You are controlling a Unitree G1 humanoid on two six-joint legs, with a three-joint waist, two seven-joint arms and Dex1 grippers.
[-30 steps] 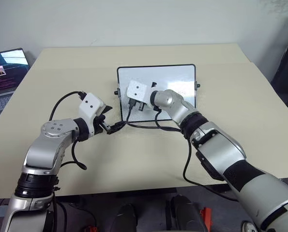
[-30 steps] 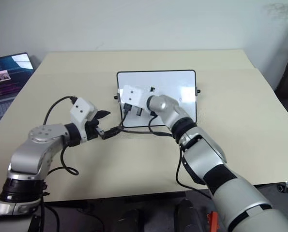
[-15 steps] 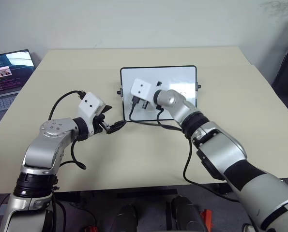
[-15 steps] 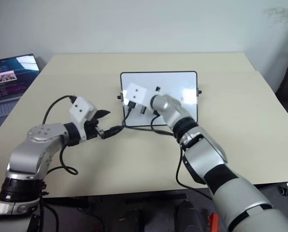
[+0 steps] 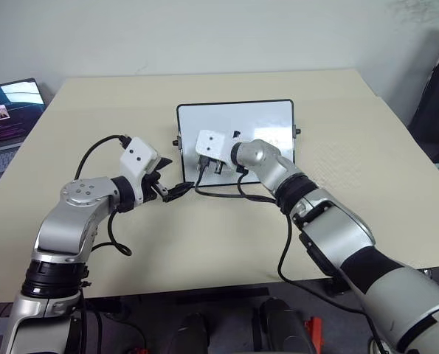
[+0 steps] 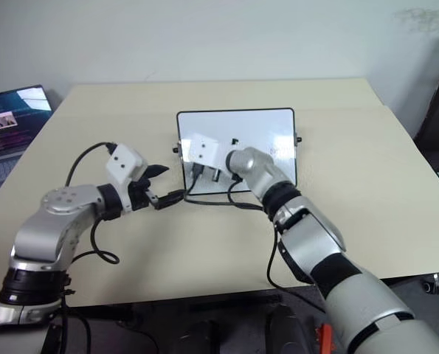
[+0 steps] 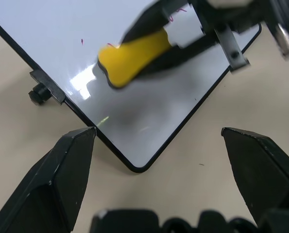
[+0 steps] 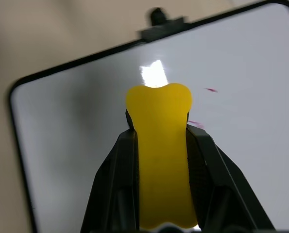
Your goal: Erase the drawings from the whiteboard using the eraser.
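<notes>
The whiteboard [image 5: 267, 118] lies flat at the middle of the table. My right gripper [image 8: 159, 127] is shut on the yellow eraser [image 8: 160, 160] and holds it over the board's left part, close to the near-left corner. Small reddish drawings [image 8: 211, 90] show on the white surface just beside the eraser's tip, and another red mark [image 7: 82, 41] lies near the board's left edge. My left gripper [image 5: 170, 179] hovers open off the board's near-left corner [image 7: 134, 167], with nothing between its fingers.
A laptop [image 5: 9, 110] sits open at the table's far left edge. Black cables [image 5: 226, 193] trail from both wrists across the table in front of the board. Small black knobs [image 7: 37, 93] stick out from the board's short sides.
My right gripper has slid the eraser a little toward the board's near edge. The left arm has stayed still. The picture as a whole has shifted slightly.
</notes>
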